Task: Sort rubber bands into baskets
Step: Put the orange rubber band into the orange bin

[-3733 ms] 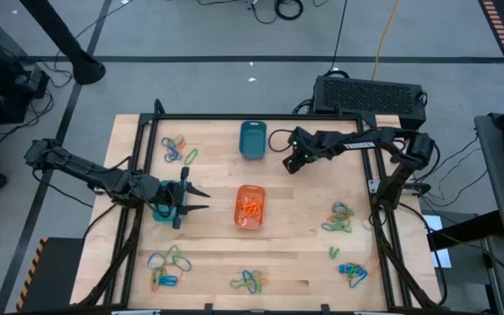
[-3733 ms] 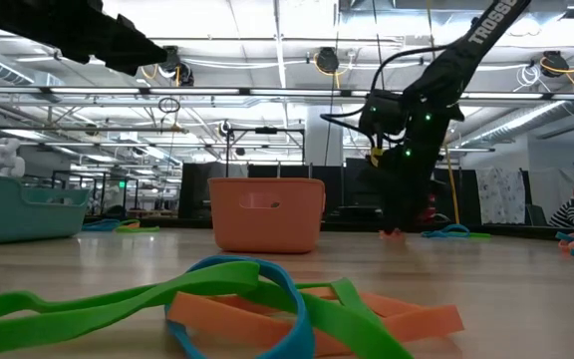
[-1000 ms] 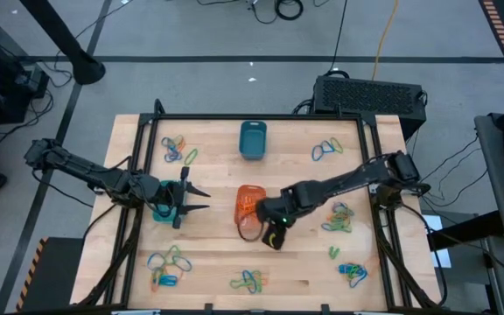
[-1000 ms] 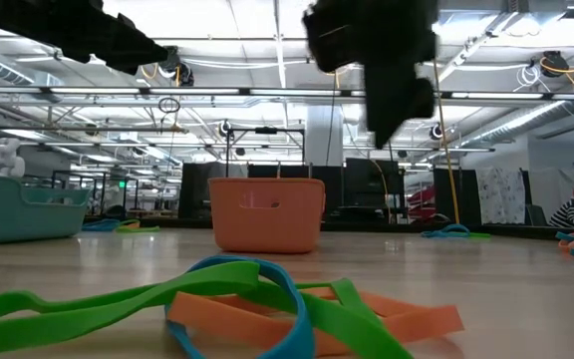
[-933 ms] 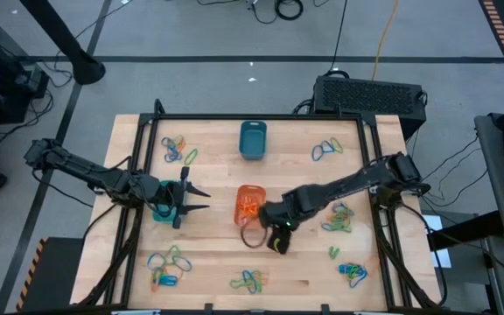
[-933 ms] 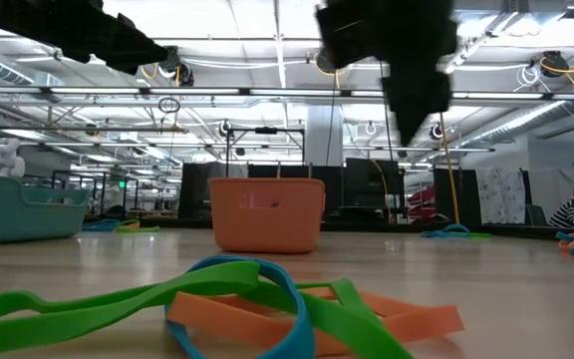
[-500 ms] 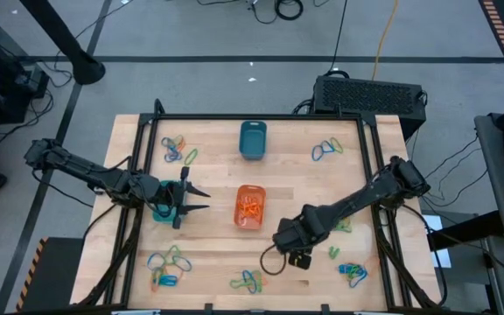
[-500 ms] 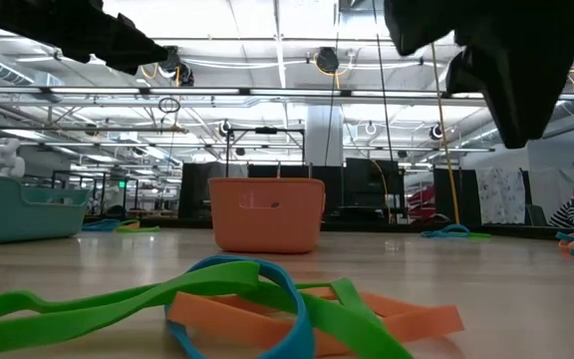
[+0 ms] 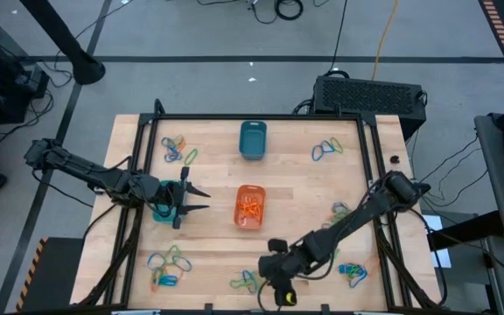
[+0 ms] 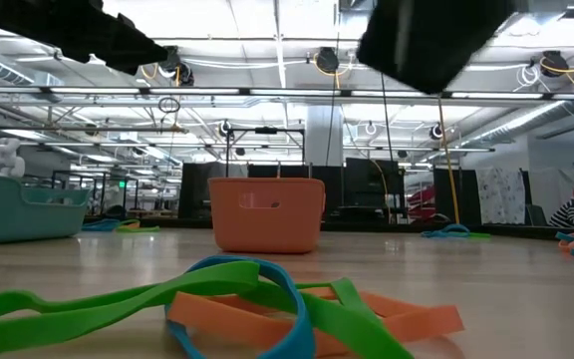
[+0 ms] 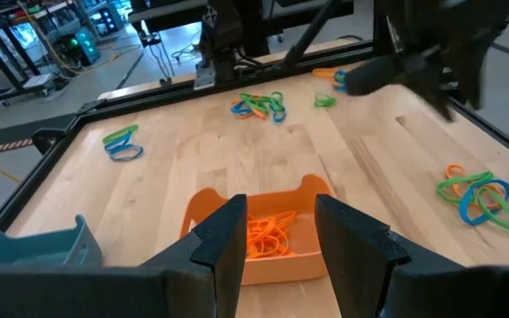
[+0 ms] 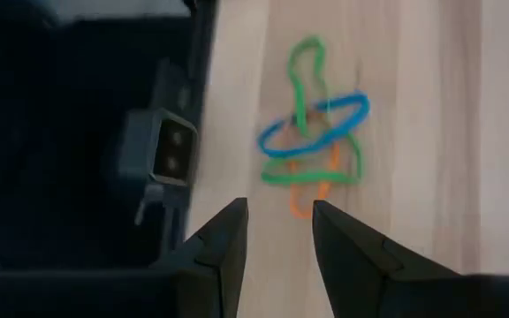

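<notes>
Three baskets stand on the wooden table: dark teal point(image 9: 253, 139) at the far middle, orange point(image 9: 250, 206) in the centre with orange rubber bands inside, and turquoise point(image 9: 163, 210) at the left. My left gripper point(image 9: 198, 199) hovers open above the turquoise basket, pointing at the orange one point(image 11: 263, 238). My right gripper point(image 9: 269, 273) is open near the table's near edge. Just ahead of its fingers a tangle of green, blue and orange rubber bands point(image 12: 315, 148) lies flat on the wood. Nothing is between the fingers.
Other clusters of rubber bands lie at the far left point(image 9: 175, 149), far right point(image 9: 326, 149), right point(image 9: 339, 214), near left point(image 9: 166, 267) and near right point(image 9: 353, 273). A small camera point(image 12: 166, 155) sits at the near edge beside the tangle. A black frame rims the table.
My right gripper has swung from beside the orange basket toward the table's near edge, rising a little and rolling about its own axis. It now hangs by the tangle of bands at the near middle. Its finger gap looks unchanged.
</notes>
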